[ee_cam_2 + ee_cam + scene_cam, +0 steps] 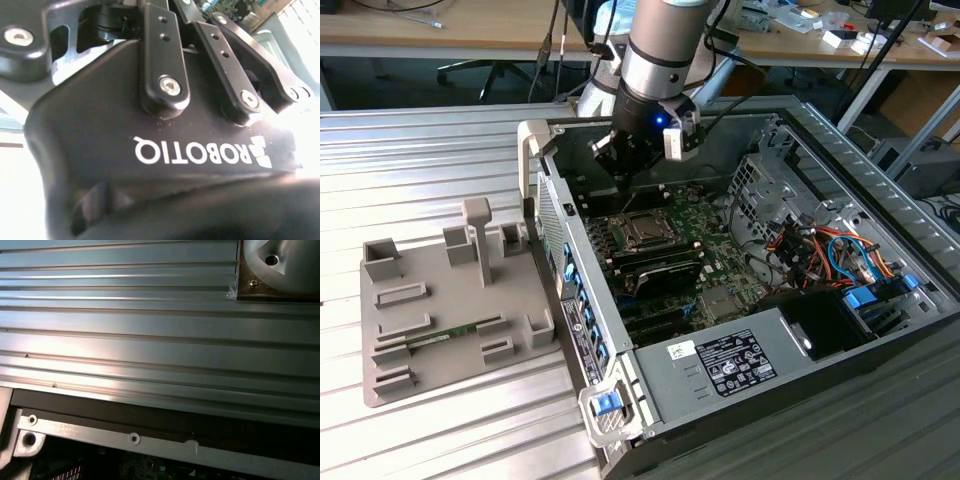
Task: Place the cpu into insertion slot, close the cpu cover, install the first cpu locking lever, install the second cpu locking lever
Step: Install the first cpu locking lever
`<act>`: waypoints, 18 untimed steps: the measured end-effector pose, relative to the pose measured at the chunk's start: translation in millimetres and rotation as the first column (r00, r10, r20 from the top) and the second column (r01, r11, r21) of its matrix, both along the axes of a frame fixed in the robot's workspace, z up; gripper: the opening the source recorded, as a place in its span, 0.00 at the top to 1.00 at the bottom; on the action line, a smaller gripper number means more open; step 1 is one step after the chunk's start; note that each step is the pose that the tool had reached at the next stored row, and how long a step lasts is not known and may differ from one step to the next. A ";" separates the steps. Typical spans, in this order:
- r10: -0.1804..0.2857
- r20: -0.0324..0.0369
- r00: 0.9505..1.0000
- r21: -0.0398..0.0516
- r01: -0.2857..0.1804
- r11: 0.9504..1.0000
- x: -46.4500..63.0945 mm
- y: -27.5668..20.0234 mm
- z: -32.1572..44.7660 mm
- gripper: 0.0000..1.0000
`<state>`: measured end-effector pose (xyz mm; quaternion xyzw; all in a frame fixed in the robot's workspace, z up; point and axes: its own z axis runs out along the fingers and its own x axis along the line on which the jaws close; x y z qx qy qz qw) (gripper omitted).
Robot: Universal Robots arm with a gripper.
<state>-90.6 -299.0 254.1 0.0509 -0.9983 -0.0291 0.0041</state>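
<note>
Cpu, the small flat square chip with the grey metal top: not told apart with any certainty. Possibly the dull grey square in the middle of the insertion slot [645, 231], a small square black socket with a silver rim. Set in the green circuit board [705, 262] inside the open black computer case [820, 400], near the board's far edge and close to the case wall on the exterior view's left. Framed by the square silver metal cpu cover [646, 215], which seems to lie flat, though hard to confirm.

Hovering just above the socket's far side, apart from it: the black gripper [623, 165] on the silver robot arm [660, 45]. Open or closed: closed, though the second wrist view gives its dark body and linkage bars and no tips.

Probably a cover or lever step, judging from that position. Best done with a straight, slow descent onto the socket's rim alone. Keep clear of the long black memory slots [655, 275] just beside it. Press lightly, since pins and thin metal bend easily. Leave alone the grey plastic fixture tray [450, 300] on the ribbed metal bench [420, 150].
</note>
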 end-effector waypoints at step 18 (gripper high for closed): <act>0.001 -0.001 1.000 -0.018 -0.001 1.000 14.3 -0.1 -35.2 0.90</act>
